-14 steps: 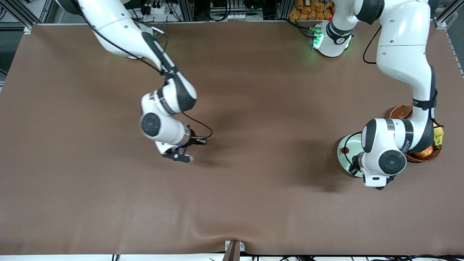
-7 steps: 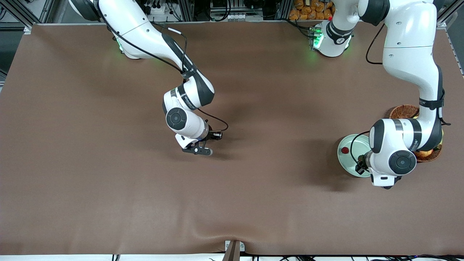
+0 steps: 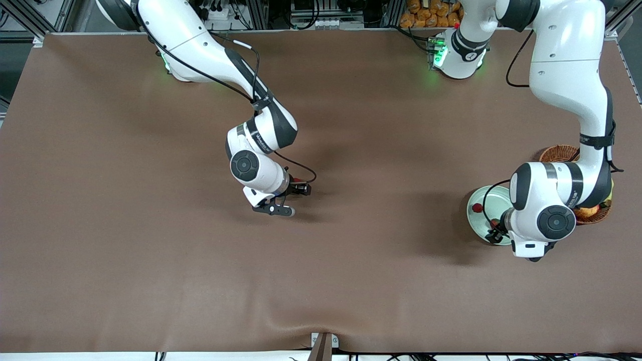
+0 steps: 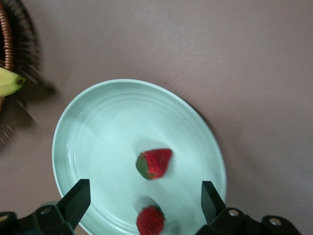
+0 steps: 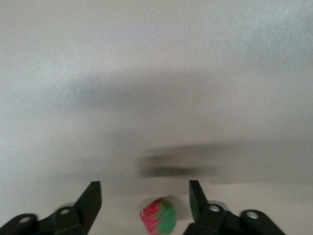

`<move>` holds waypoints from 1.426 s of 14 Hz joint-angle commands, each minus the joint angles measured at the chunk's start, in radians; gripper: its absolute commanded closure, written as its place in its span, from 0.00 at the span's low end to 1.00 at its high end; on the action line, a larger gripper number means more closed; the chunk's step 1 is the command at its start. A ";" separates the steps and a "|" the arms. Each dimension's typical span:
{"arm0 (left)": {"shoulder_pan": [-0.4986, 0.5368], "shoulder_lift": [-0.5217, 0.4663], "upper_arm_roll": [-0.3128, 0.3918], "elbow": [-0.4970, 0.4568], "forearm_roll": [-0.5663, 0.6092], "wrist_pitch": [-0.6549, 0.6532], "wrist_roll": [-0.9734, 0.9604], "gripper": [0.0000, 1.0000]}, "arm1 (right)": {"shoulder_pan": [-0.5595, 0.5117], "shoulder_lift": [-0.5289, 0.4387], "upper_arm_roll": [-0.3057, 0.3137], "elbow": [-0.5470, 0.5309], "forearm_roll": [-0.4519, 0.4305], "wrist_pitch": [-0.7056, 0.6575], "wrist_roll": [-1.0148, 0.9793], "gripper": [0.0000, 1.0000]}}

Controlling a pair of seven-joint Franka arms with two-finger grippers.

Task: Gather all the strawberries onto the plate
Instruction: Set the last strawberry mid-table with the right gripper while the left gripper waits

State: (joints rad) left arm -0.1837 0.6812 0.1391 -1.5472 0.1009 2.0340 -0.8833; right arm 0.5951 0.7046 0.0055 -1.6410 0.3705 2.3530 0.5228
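Observation:
The pale mint-green plate (image 3: 476, 218) lies by the left arm's end of the table and fills the left wrist view (image 4: 98, 127). Two strawberries (image 4: 155, 163) (image 4: 150, 220) lie on it; both show in the front view (image 3: 477, 207), one partly hidden by my left gripper. My left gripper (image 3: 494, 231) hangs over the plate, open and empty (image 4: 145, 191). My right gripper (image 3: 291, 199) is low over the middle of the table, open (image 5: 144, 196). The third strawberry (image 5: 159, 218), with a green cap, lies between its fingers and touches neither.
A brown wicker basket (image 3: 556, 153) stands beside the plate, partly under the left arm, with a banana (image 4: 7, 82) and an apple (image 3: 589, 210) in it. The brown table cover (image 3: 150, 250) has a ripple at the front edge.
My right arm swung toward the left arm's end of the table, then almost stopped. My left arm shifted slightly over the plate.

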 commanded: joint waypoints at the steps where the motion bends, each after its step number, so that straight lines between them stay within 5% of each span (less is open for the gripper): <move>1: -0.029 -0.057 -0.054 -0.025 0.030 0.006 -0.002 0.00 | -0.049 -0.013 -0.001 0.049 0.018 -0.024 -0.004 0.00; 6: -0.097 -0.061 -0.225 0.027 0.013 0.005 -0.089 0.00 | -0.155 -0.149 -0.005 0.049 -0.014 -0.157 -0.010 0.00; 9: -0.205 -0.023 -0.286 0.087 0.014 0.012 -0.193 0.00 | -0.233 -0.281 -0.005 0.053 -0.184 -0.346 -0.012 0.00; 11: -0.282 -0.008 -0.302 0.111 0.004 0.028 -0.209 0.00 | -0.259 -0.370 -0.004 0.053 -0.283 -0.461 -0.010 0.00; 16: -0.440 0.089 -0.300 0.211 -0.058 0.129 -0.249 0.00 | -0.434 -0.482 0.010 0.174 -0.282 -0.798 -0.042 0.00; 20: -0.552 0.175 -0.273 0.256 -0.049 0.302 -0.301 0.00 | -0.592 -0.550 0.025 0.204 -0.278 -0.915 -0.341 0.00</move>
State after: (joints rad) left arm -0.6838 0.7971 -0.1631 -1.3483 0.0554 2.2721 -1.1562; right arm 0.0846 0.1789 -0.0014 -1.4461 0.1009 1.4786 0.2958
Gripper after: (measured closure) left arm 0.000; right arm 0.000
